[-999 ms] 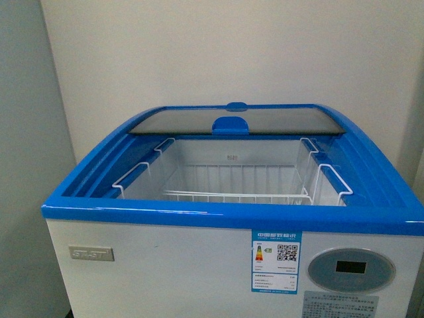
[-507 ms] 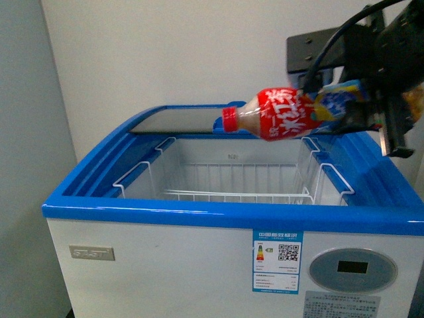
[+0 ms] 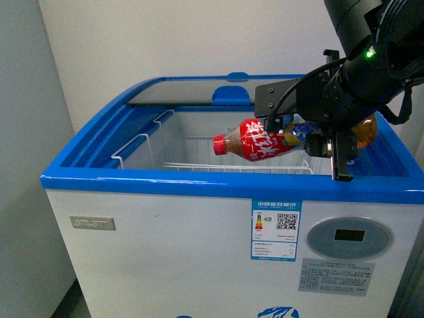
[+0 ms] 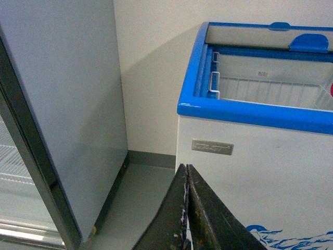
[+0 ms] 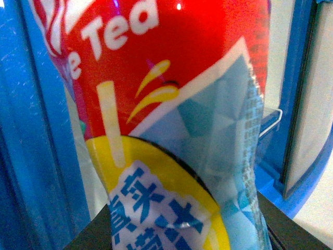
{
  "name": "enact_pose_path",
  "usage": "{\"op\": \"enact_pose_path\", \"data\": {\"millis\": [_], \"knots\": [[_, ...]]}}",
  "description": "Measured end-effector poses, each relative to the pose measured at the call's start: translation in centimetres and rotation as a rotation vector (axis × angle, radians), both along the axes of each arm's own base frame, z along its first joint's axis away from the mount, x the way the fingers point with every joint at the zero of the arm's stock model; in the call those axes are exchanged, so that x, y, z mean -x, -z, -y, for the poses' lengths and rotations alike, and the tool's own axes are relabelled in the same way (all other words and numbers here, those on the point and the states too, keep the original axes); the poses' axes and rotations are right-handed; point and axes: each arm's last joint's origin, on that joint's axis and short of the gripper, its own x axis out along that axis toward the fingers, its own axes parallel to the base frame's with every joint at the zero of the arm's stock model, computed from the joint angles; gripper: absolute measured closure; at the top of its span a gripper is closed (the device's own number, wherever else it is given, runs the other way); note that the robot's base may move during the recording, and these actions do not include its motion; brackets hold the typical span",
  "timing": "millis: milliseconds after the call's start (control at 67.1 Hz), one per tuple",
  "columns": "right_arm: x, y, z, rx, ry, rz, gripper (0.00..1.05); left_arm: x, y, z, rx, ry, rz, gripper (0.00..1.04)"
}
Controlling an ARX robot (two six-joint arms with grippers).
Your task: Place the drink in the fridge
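The drink point(image 3: 260, 142), a clear bottle of amber liquid with a red cap and red label, lies on its side, cap pointing left, over the fridge's open well. My right gripper point(image 3: 306, 140) is shut on its base end. The bottle's label point(image 5: 171, 125) fills the right wrist view. The fridge point(image 3: 199, 182) is a white chest freezer with a blue rim, and its glass lid point(image 3: 192, 94) is slid to the back. My left gripper point(image 4: 186, 208) is shut on nothing, low in front of the fridge's white front wall point(image 4: 260, 172).
A white wire basket point(image 3: 142, 147) lines the inside of the open well. A tall grey upright cabinet point(image 4: 57, 114) stands left of the fridge, with a strip of grey floor point(image 4: 135, 198) between them. A pale wall runs behind.
My right arm has come down from the upper right, carrying the drink lower, over the open well. The front view has shifted, showing more of the fridge's front.
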Motion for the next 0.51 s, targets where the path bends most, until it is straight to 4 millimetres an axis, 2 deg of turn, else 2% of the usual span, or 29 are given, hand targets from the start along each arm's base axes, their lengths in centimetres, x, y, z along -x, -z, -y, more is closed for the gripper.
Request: {"op": "enact_pose_path", "data": {"millis": [75,209,298,328,417,507], "knots": [[-0.1,0.2,-0.3,-0.018,-0.017,0.008,0.43,0.2,0.3,0.0,0.000,0.000,-0.005,1.02],[-0.1,-0.1,-0.5,-0.048,-0.030,0.019,0.24,0.6,0.1,0.0,0.000,0.000,0.003,1.02],[0.2,-1.1,-0.5,-0.077,-0.035,0.047,0.09,0.8,0.1,0.0,0.000,0.000,0.002,1.02],[0.4,-1.5,-0.5,-0.091,-0.037,0.058,0.06,0.9,0.1,0.0,0.000,0.000,0.003,1.02],[2.2,-3.8,-0.2,-0.167,-0.040,0.103,0.08,1.2,0.1,0.0,0.000,0.000,0.003,1.02],[4.7,-6.0,0.3,-0.258,-0.022,0.140,0.08,1.4,0.1,0.0,0.000,0.000,0.003,1.02]]}}
